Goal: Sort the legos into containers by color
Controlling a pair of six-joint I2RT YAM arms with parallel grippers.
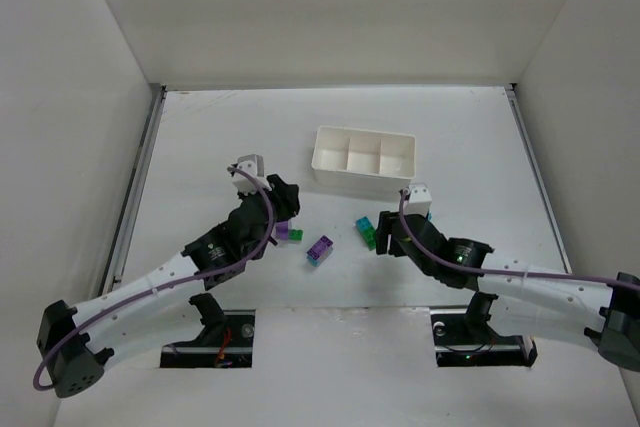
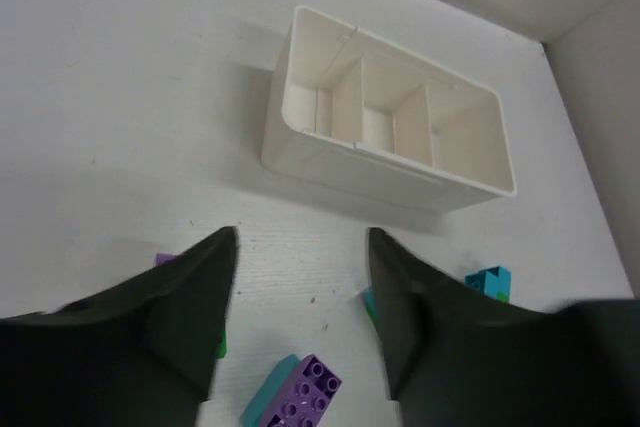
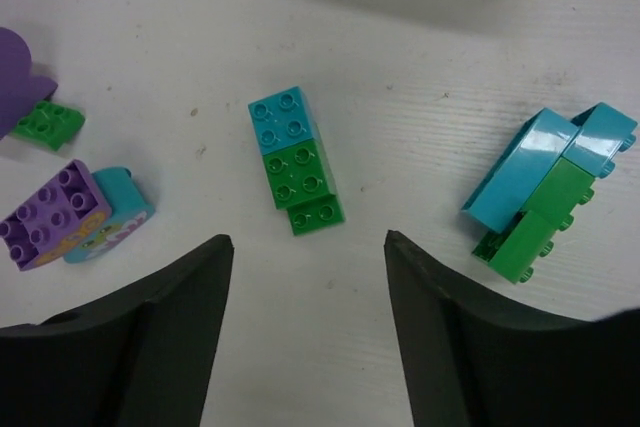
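Here the right gripper point(image 3: 305, 245) hangs low over a teal-and-green stack point(image 3: 295, 159), jaws standing well apart and holding nothing. The stack lies just ahead of the gap between them, a line-up that suits a straddling pinch. The left gripper point(image 2: 300, 239) is likewise parted and empty, with a purple-and-teal brick point(image 2: 300, 399) on the table point(image 2: 120, 67) beneath its gap and the white tray point(image 2: 340, 172) well ahead. A second teal-and-green cluster point(image 3: 550, 187) lies apart to the right, and a small green brick point(image 3: 48, 125) sits just beside a purple piece point(image 3: 18, 77). No brick shows in the tray's compartments point(image 2: 380, 129), so sorting seems barely begun. The two-colour stacks probably need pulling apart first.
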